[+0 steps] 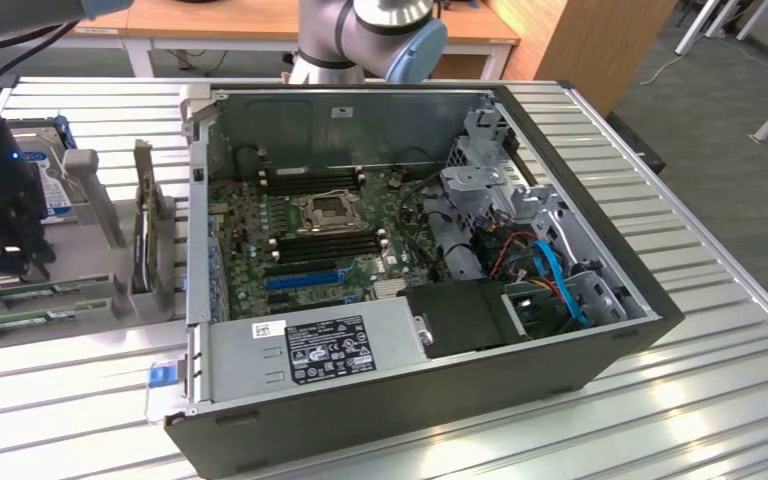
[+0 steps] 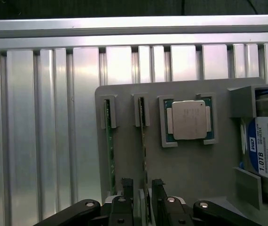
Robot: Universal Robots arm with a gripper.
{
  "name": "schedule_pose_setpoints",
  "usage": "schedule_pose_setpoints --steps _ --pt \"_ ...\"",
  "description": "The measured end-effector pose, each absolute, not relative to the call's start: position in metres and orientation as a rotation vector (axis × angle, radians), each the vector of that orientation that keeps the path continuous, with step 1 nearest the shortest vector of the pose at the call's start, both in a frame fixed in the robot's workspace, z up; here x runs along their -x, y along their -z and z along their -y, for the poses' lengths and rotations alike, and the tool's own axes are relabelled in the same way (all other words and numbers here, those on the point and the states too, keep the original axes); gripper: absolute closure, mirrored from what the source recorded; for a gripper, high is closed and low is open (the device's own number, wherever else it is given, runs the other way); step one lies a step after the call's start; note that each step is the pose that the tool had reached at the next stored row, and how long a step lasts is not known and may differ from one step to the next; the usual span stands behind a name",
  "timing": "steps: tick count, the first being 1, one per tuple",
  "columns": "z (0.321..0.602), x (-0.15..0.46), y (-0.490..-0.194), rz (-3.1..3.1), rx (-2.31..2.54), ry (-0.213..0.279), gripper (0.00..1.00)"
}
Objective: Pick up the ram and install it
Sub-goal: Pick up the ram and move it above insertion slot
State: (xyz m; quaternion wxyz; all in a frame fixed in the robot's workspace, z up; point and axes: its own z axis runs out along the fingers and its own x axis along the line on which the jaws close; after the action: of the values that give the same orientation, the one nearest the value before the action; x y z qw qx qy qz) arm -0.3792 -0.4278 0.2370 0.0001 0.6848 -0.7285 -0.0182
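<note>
**Two sticks in fixture, lining up on one**

Working the pick-up step, nothing lifted yet. Hovering the black two-finger gripper point(image 2: 142, 190) with jaws only partly open and empty, straddling the long, thin green circuit-board ram stick point(image 2: 144, 150). Standing on edge in the flat grey fixture plate point(image 2: 124, 150) on the ribbed metal table point(image 2: 40, 117), outside the case. Showing fingers point(image 2: 127, 188) either side of the board, not clamped. Sitting just beside: second green stick point(image 2: 108, 141) one side, square silver-lidded processor point(image 2: 188, 120) the other. Looking unfilled: black memory slots point(image 1: 324, 245) inside the open black computer case point(image 1: 491, 400). Calling for a centred squeeze on the straddled stick only, clearing the neighbour.
</note>
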Motion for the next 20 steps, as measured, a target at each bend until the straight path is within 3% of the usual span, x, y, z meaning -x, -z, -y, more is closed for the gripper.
schedule_pose_setpoints --steps 20 --pt "0.4326 0.3793 -0.2337 2.289 -2.151 0.057 0.7"
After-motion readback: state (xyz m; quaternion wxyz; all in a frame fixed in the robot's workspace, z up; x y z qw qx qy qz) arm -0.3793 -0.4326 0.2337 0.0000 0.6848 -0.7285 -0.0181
